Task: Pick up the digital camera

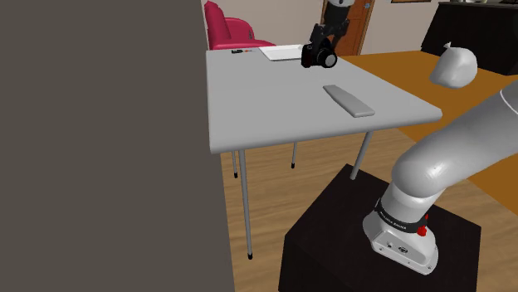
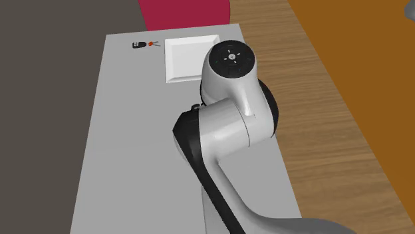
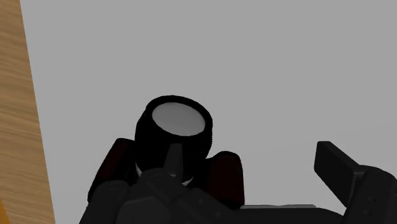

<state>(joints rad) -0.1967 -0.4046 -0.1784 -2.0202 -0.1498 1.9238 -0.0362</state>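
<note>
Your jaws stand wide over the camera on the desk just beside the tray; it looks rigid but fragile, so pinch the body, not the lens.

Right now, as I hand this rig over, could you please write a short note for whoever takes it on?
Gripper: open and low over the digital camera. The one finger I can make out stands clear of the camera. The other is lost against the black body.
Camera: near the far edge of the grey table, beside the white tray.
Done: the gripper is at the camera.
Left: close the fingers on the camera's body, check the hold, then lift.
</note>
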